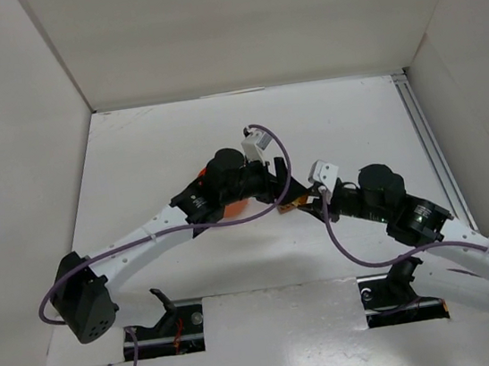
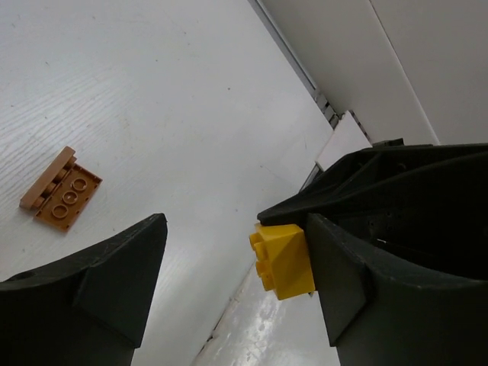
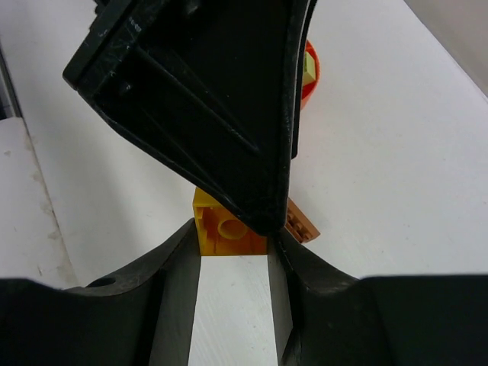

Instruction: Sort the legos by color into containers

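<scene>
My right gripper (image 3: 232,245) is shut on an orange-yellow brick (image 3: 227,231), gripping it at the fingertips well above the table. The same brick shows in the left wrist view (image 2: 284,261), lying against the inner face of my left gripper's right finger (image 2: 358,282). My left gripper (image 2: 236,252) is open wide around it, and one of its fingers (image 3: 221,107) crosses over the brick. A brown flat brick (image 2: 61,191) lies on the table beside them (image 3: 302,226). The orange dish (image 3: 309,72) holds a pale yellow-green brick and is mostly hidden under the left arm (image 1: 234,209). The grippers meet mid-table, left (image 1: 274,190) and right (image 1: 307,204).
White walls enclose the table on three sides. A metal rail (image 1: 427,145) runs along the right edge. The arm bases and purple cables (image 1: 343,247) sit at the near edge.
</scene>
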Controlling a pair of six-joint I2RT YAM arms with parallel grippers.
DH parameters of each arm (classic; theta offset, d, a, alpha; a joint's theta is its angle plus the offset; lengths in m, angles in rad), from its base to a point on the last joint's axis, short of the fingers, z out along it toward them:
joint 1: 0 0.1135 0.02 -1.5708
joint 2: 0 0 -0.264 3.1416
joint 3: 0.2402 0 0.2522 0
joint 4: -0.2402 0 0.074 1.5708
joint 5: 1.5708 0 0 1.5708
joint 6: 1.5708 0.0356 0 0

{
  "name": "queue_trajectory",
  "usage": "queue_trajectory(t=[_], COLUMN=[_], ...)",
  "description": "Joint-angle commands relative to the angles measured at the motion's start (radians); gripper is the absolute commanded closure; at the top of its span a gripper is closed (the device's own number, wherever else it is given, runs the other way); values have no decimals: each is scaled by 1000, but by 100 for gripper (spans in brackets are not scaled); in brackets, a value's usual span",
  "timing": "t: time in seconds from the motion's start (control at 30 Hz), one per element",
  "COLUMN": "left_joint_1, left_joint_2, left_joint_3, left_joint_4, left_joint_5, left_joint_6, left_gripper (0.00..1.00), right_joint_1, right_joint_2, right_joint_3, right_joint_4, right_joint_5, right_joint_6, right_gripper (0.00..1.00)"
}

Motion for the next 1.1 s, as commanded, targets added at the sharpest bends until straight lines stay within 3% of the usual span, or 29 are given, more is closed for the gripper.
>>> queue_trajectory(t=[0.0, 0.13, 0.43, 0.63, 0.73, 0.77, 0.83, 0.9, 0.93, 0.97, 1.0, 1.07], left_joint_1=[-24, -33, -33, -33, -33, -33, -33, -33, -33, -15, 25, 65], left_joint_2=[34, 54, 54, 54, 43, 43, 13, -13, -14, -30, -40, -69], left_joint_3=[69, 80, 60, 60, 60, 60, 69, 90, 91, 91, 91, 78], left_joint_4=[-4, -18, 2, 13, 4, -8, -30, -91, -91, -103, -116, -126], left_joint_5=[-47, -20, 163, 160, 151, 120, 77, -20, -45, -59, -59, -90], left_joint_6=[2, 13, 42, 42, 42, 42, 42, 42, 42, 51, 51, 51], left_gripper=[30, 53, 41, 75, 100, 100, 100, 100, 100, 100, 100, 100], right_joint_1=[10, 10, 10, 10, 10, 10, 10, 10, 10, 10, 10, 10], right_joint_2=[-3, 8, -3, 6, 15, 15, 15, 24, 24, 24, 24, 24], right_joint_3=[55, 64, 73, 83, 83, 83, 83, 83, 83, 83, 83, 83], right_joint_4=[86, 68, 89, 98, 98, 98, 98, 89, 89, 89, 77, 49], right_joint_5=[0, 64, 167, 137, 158, 181, 190, 190, 190, 190, 190, 228], right_joint_6=[-16, -16, 4, 13, 24, 37, 37, 47, 47, 56, 56, 69], right_gripper=[90, 90, 91, 91, 83, 80, 69, 39, 39, 31, 17, 2])
